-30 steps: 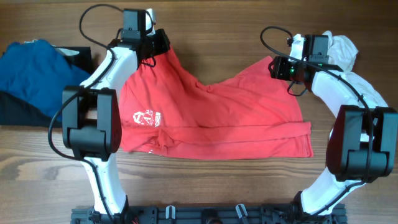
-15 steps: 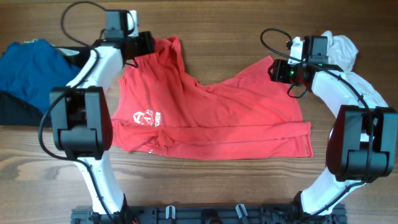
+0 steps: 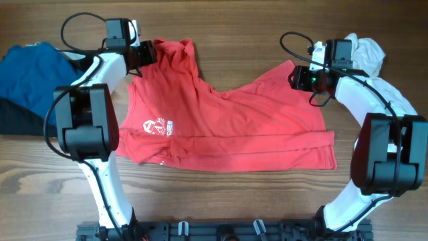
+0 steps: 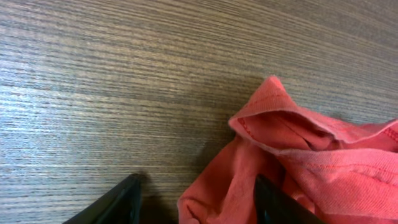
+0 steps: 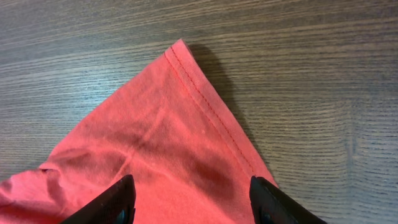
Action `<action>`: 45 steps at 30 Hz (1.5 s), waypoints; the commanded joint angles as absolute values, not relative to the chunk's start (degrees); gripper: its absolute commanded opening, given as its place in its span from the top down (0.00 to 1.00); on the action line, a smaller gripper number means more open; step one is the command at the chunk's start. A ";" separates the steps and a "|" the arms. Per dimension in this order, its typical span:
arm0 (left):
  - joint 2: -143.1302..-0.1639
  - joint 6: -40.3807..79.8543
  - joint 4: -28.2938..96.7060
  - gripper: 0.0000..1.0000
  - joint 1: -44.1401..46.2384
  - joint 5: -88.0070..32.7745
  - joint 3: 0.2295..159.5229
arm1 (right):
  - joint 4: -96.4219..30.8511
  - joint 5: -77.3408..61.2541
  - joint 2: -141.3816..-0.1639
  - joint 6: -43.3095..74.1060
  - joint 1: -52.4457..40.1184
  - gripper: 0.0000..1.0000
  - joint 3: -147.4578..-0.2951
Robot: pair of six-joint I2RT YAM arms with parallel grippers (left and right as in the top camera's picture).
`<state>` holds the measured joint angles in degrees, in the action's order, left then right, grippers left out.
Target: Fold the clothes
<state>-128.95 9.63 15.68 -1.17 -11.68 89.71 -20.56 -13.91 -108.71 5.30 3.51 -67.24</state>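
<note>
Wood counter (image 3: 227, 20) carries everything. The red T-shirt (image 3: 234, 127) sprawls across its middle, partly folded: bottom band doubled over, top edge uneven, left top bunched into a ridge, right top corner lying flat as a point. A blue garment (image 3: 27, 73) with a black one (image 3: 17, 117) under it sits at the far left, and a white garment (image 3: 371, 57) is under the right arm, all apart from the red one. Left claw (image 3: 146, 53) is at the shirt's top-left corner, jaws apart with crumpled hem between them, nothing pinched. Right claw (image 3: 299, 75) hovers over the top-right corner, jaws also apart, holding nothing. White print (image 3: 159, 126) faces up near the left side. Judgement on the step: flattening or re-gripping the top corners. Best to pinch each corner at the stitched hem, single layer only, and pull both outward evenly so the ridge smooths out before folding. Versus a second ago, the left arm has swung left and its claw has let go of the cloth, leaving more of the top-left flap exposed; right arm unchanged.
</note>
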 commanded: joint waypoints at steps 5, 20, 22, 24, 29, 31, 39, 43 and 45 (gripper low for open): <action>-131.52 4.67 16.73 0.43 3.18 -12.08 89.89 | -20.84 -13.58 -109.73 6.17 3.38 0.41 -67.92; -132.00 6.24 22.00 0.64 2.24 -2.07 89.91 | -17.10 -11.40 -109.73 5.98 3.38 0.38 -67.92; -131.94 6.20 21.12 0.59 2.24 -2.07 89.91 | -17.06 -11.42 -109.73 5.98 3.38 0.38 -67.92; -131.81 6.22 19.42 0.58 2.24 -2.09 89.91 | -17.23 -11.42 -109.73 6.02 3.38 0.38 -67.92; -131.81 6.20 14.24 0.57 2.39 -2.09 89.91 | -17.72 -11.42 -109.73 6.02 3.38 0.39 -67.92; -131.81 6.15 13.67 0.61 2.42 -3.01 89.91 | -17.78 -11.42 -109.73 6.00 3.38 0.39 -67.92; -132.03 4.69 24.77 0.71 2.50 -7.22 94.17 | -18.87 -11.44 -109.73 6.02 3.38 0.39 -67.92; -132.03 4.91 33.43 0.71 2.46 -7.16 98.35 | -20.12 -11.44 -109.73 6.02 3.38 0.39 -67.92; -132.03 4.86 33.04 0.71 2.46 -7.18 99.55 | -20.88 -11.44 -109.73 6.00 3.38 0.39 -67.92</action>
